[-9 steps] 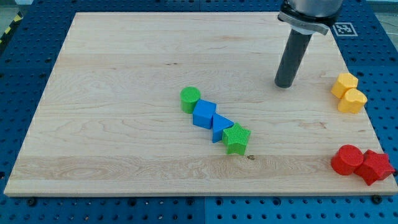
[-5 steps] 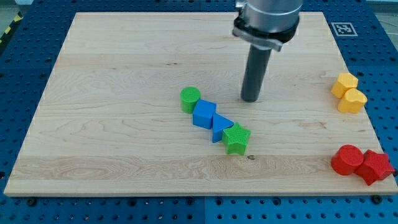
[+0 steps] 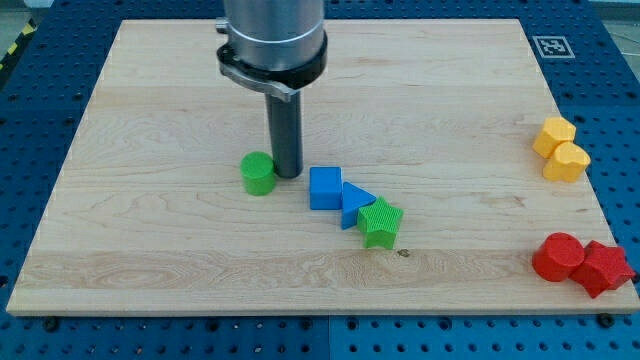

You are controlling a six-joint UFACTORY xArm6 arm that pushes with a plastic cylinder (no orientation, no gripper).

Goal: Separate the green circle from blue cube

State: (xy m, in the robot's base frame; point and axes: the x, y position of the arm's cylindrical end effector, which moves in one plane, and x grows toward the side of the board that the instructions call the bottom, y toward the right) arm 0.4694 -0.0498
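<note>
On the board, left of centre: green circle, a short upright cylinder, a bare strip of wood between it and the blue cube.
Tip: my tip stands just beside the circle's right edge, between circle and cube; contact cannot be told.
Gripper: none fitted, only a plain rod.
Handling: probably light, rigid, ribbed plastic that slides readily on smooth wood; the round wall may roll off a glancing push.
Contact point: push low and through the centre of its right side, leftward.
Neighbours: blue triangle and green star touch in a chain off the cube.
</note>
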